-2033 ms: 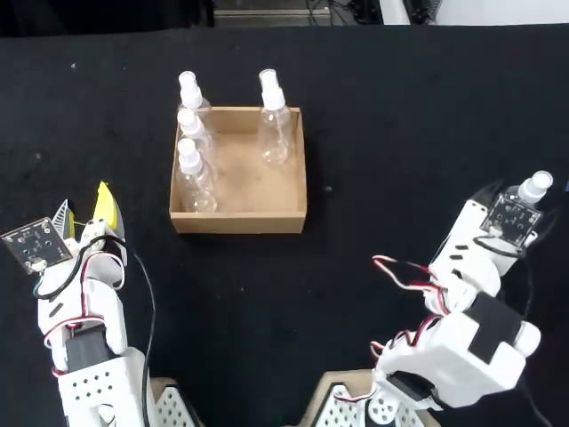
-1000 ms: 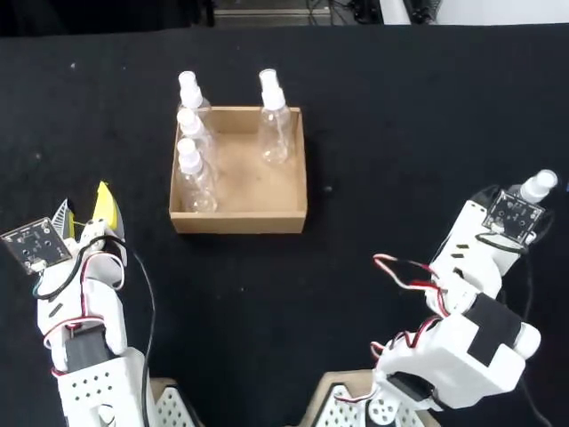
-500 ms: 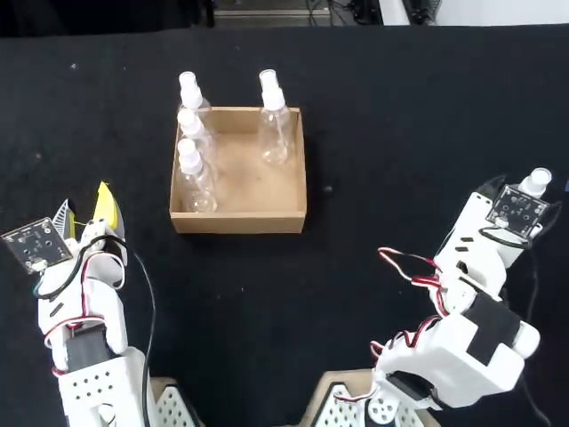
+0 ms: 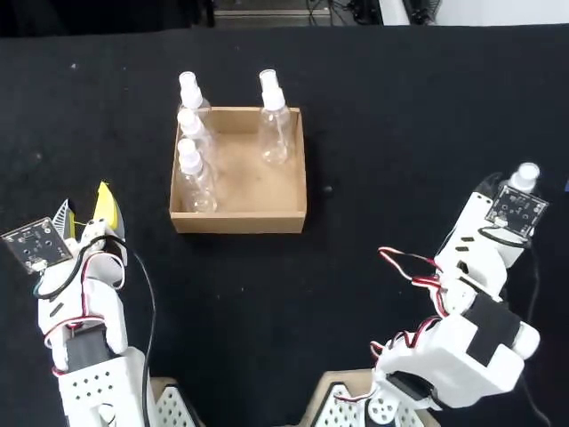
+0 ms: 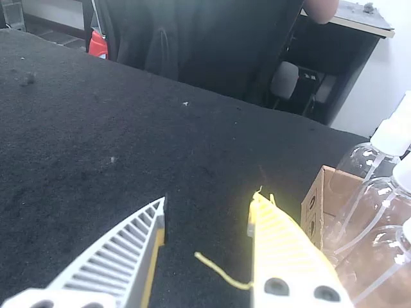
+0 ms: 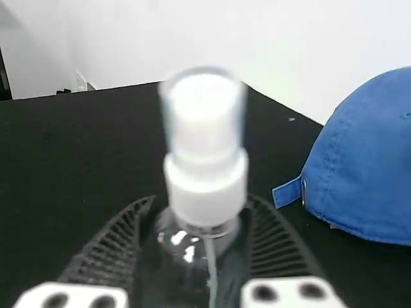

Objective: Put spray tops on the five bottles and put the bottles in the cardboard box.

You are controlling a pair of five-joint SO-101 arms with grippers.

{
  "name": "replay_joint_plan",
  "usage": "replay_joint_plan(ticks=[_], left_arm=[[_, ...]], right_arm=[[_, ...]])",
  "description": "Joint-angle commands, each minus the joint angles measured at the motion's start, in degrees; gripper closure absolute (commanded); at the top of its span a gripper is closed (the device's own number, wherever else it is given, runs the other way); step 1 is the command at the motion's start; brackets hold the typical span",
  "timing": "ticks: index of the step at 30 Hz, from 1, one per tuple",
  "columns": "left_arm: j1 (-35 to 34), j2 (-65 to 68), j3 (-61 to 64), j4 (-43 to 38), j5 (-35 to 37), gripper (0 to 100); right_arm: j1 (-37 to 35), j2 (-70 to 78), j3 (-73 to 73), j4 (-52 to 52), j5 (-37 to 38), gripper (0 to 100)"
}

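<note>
The cardboard box sits left of the table's middle. Several clear bottles with white spray tops stand in it: three along its left wall and one at the far right corner. In the left wrist view the box and bottles lie just beyond my left gripper. That gripper stands open and empty at the near left. At the far right my right gripper is shut on one more spray-topped bottle, held upright between its black fingers.
A blue cap lies on the table to the right of the held bottle. Black cloth covers the whole table, with open room between the box and the right arm. A dark chair stands behind the table.
My right gripper has shifted slightly away toward the far side with the bottle in it. The left arm and the box have not moved.
</note>
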Motion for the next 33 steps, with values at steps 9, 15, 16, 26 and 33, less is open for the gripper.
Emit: replay_joint_plan(ticks=[9,15,16,26,33], left_arm=[[0.22,-0.88,1.36,-0.35,-0.18,81],[0.22,-0.88,1.36,-0.35,-0.18,81],[0.22,-0.88,1.36,-0.35,-0.18,81],[0.22,-0.88,1.36,-0.26,-0.18,81],[0.22,-0.88,1.36,-0.26,-0.18,81]], right_arm=[[0.00,-11.38,1.63,2.90,1.49,97.5],[-1.41,-27.21,2.15,20.22,1.14,97.6],[-1.58,-29.67,1.89,23.65,0.53,97.6],[-8.44,-42.24,1.63,46.59,-2.29,97.5],[-10.29,-42.33,9.63,42.29,-2.29,97.3]])
